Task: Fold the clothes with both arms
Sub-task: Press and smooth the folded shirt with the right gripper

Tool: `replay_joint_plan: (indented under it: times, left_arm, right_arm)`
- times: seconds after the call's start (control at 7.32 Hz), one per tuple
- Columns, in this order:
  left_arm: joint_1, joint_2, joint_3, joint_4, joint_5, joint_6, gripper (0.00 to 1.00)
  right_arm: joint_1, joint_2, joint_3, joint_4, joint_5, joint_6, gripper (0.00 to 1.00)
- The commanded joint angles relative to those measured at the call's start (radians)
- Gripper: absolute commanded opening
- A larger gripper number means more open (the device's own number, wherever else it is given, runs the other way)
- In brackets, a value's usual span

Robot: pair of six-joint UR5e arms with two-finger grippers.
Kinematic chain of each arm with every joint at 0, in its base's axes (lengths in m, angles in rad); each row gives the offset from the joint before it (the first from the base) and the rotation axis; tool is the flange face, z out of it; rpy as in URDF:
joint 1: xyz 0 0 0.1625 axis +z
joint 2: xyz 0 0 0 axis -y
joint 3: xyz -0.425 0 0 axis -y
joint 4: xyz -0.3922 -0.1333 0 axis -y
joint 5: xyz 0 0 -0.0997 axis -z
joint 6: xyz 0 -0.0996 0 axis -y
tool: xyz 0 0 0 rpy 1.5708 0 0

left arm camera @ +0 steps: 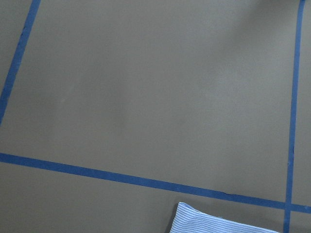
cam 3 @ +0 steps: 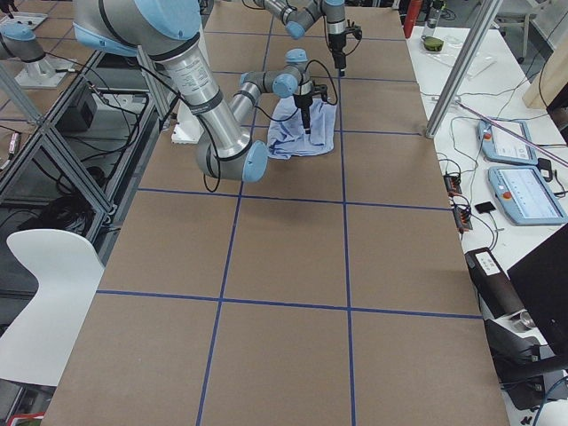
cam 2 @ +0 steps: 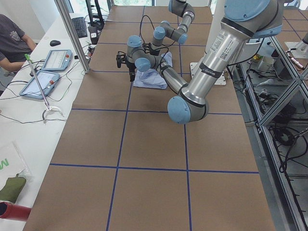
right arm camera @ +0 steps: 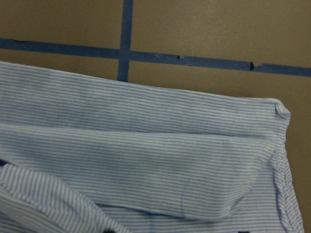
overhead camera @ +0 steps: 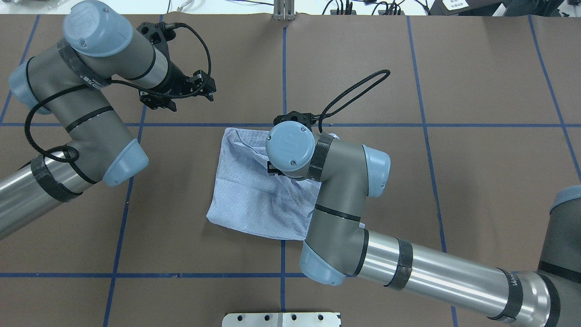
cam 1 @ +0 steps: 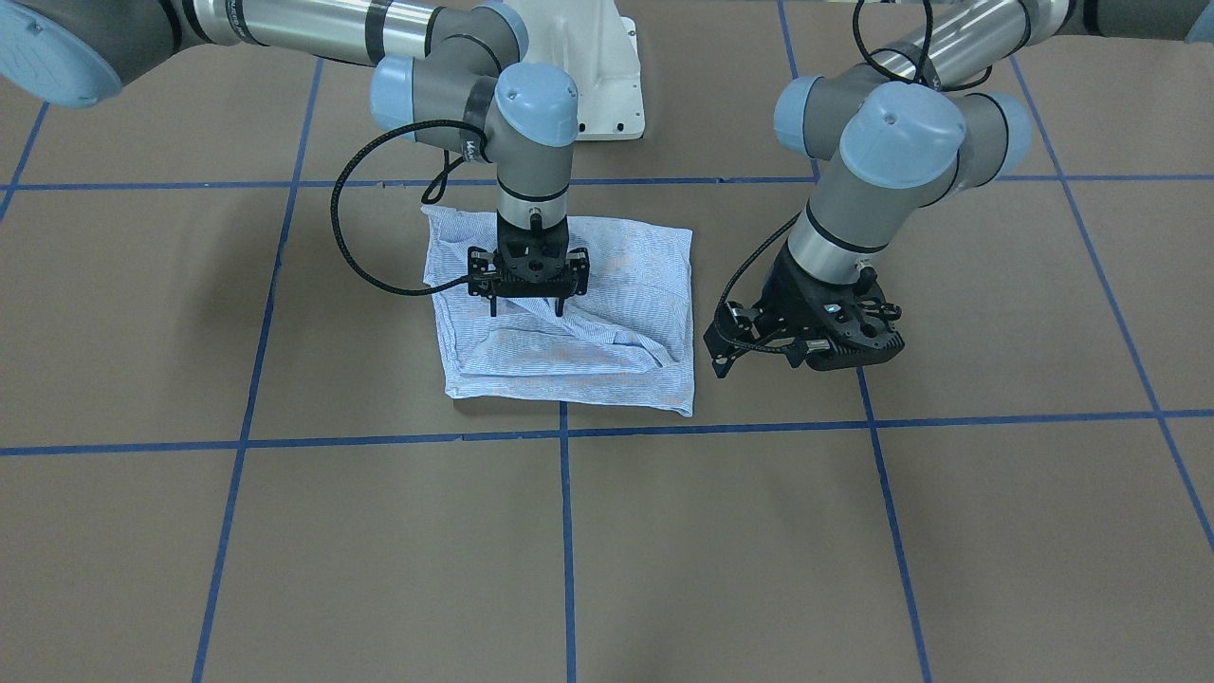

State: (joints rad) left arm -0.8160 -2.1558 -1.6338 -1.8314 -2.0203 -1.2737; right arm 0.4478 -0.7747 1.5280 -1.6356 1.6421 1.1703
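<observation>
1. Left end effector (overhead camera: 190,100): on the left, well apart from the cloth, above bare desk (overhead camera: 454,181). Its fingers are spread and it holds nothing. Its wrist view shows only brown surface, blue tape lines (overhead camera: 204,125) and one striped corner.
2. Shirt (overhead camera: 254,200): at mid-desk, beside a crossing of the tape lines. It is folded into a rough rectangle. The top layer is rumpled, with a slack ridge running across it, and the near edges are not square.
3. Right end effector (cam 1: 526,308): pointing straight down over the middle of the shirt. The fingers are parted with the tips at the cloth, and nothing is pinched between them. I cannot tell whether the tips press or only graze.
4. Step in hand, as I judge it: taking up the slack ridge for the next fold.
5. Method: I would close on the top layer only. I would bring the left end effector in to the shirt's left edge before lifting, carry the cloth low, and lay it edge on edge.
6. Risk: a deep pinch may drag the whole bundle.
</observation>
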Motion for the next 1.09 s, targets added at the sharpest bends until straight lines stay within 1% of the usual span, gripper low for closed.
replay_joint_plan:
  times: [0.0, 0.14, 0.27, 0.41, 0.55, 0.68, 0.82, 0.96]
  left_arm:
    - [0.0, -0.002, 0.0, 0.001, 0.0, -0.001, 1.0]
    - [0.0, -0.001, 0.0, 0.001, -0.002, 0.001, 1.0]
    - [0.0, 0.001, 0.0, -0.002, -0.002, 0.001, 1.0]
    - [-0.003, 0.002, 0.0, -0.002, 0.0, 0.005, 1.0]
    - [-0.003, 0.002, 0.0, 0.0, 0.0, 0.007, 1.0]
    - [-0.005, 0.002, 0.002, 0.0, 0.0, 0.007, 1.0]
    - [-0.006, 0.004, 0.0, 0.0, 0.0, 0.007, 1.0]
    - [-0.006, 0.004, 0.0, 0.001, 0.0, 0.007, 1.0]
  right_arm:
    - [0.063, -0.002, -0.014, 0.0, 0.004, -0.098, 0.76]
    - [0.089, 0.0, -0.04, 0.046, 0.007, -0.141, 0.74]
    - [0.107, 0.0, -0.092, 0.137, 0.016, -0.152, 0.73]
    - [0.121, 0.006, -0.094, 0.195, 0.054, -0.161, 0.74]
    - [0.12, 0.014, -0.059, 0.189, 0.121, -0.135, 0.81]
    - [0.092, 0.002, -0.004, 0.184, 0.125, -0.074, 0.82]
    - [0.074, -0.001, 0.023, 0.136, 0.128, -0.049, 0.83]
    - [0.049, -0.018, 0.059, 0.103, 0.122, -0.064, 0.79]
